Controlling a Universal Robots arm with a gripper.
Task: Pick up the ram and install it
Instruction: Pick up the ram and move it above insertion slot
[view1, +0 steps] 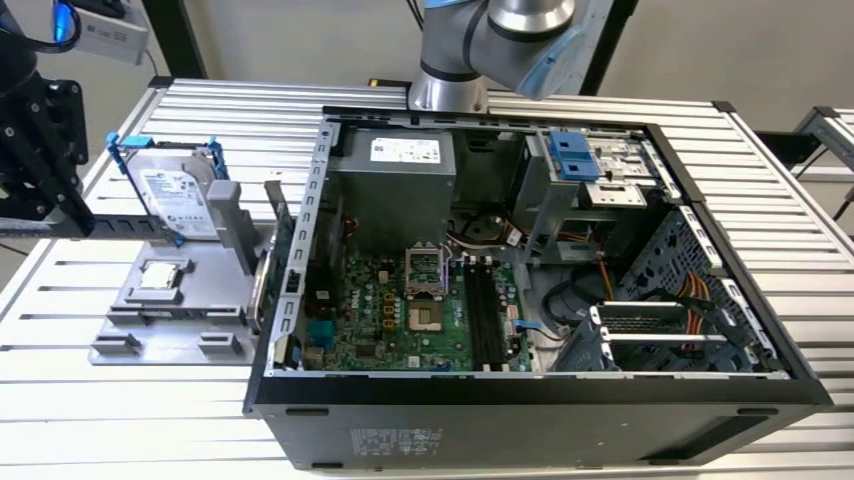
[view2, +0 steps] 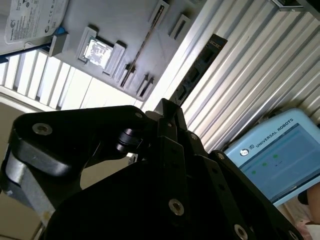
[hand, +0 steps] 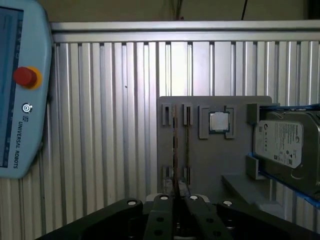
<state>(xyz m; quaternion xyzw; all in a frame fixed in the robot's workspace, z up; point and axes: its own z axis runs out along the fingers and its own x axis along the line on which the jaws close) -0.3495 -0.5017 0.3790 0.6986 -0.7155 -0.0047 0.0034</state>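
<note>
- One ram stick stands on edge in a slot of the gray tray (hand: 210, 165), near the processor chip (hand: 219, 122), not gripped.
- Gripper (hand: 177, 199) hangs at the far left edge of the exterior view, claw closed on another ram stick, clear of the tray.
- Hard drive (view1: 174, 195) in a blue frame stands upright on the tray, upper left of the exterior view.
- Open computer case (view1: 534, 400) fills centre to right of the exterior view, motherboard (view1: 387, 310) exposed.
</note>
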